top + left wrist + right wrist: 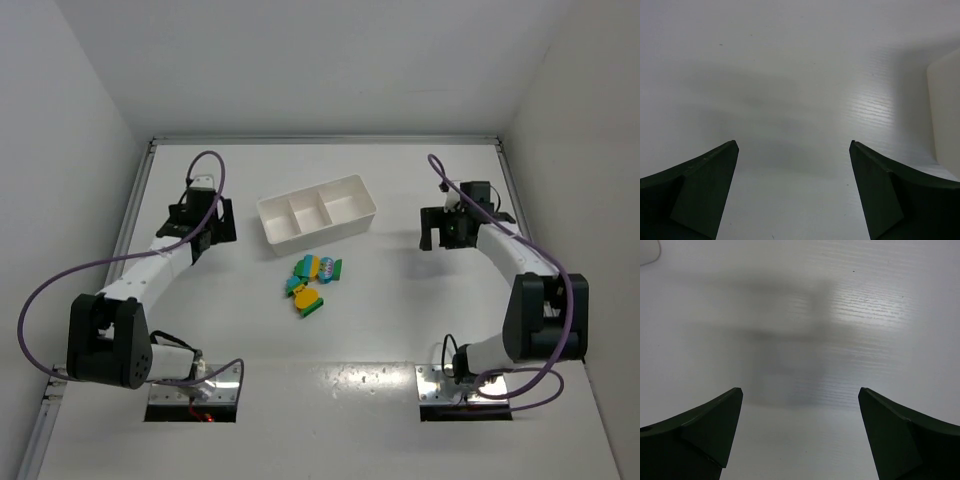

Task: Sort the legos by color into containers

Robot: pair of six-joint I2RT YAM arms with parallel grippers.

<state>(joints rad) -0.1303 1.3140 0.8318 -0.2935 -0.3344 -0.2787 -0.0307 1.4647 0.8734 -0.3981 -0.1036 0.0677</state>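
Spanning the frame, the white table (400, 330) carries the tray (318, 232) at upper centre, its three compartments (305, 212) bare, so sorting looks unstarted. The left hand (793, 145) and right hand (800, 390) hover to its sides, both spread wide and holding nothing, seemingly poised to begin. The green, cyan and yellow legos (312, 280) lie clustered just below the tray, too bunched to count, and neither wrist view shows them.

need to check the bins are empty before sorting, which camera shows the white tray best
Top external: the whole tray shows, all three compartments empty. The left wrist view catches only a white wall at its right edge, probably the tray; the right wrist view just a white corner top left.
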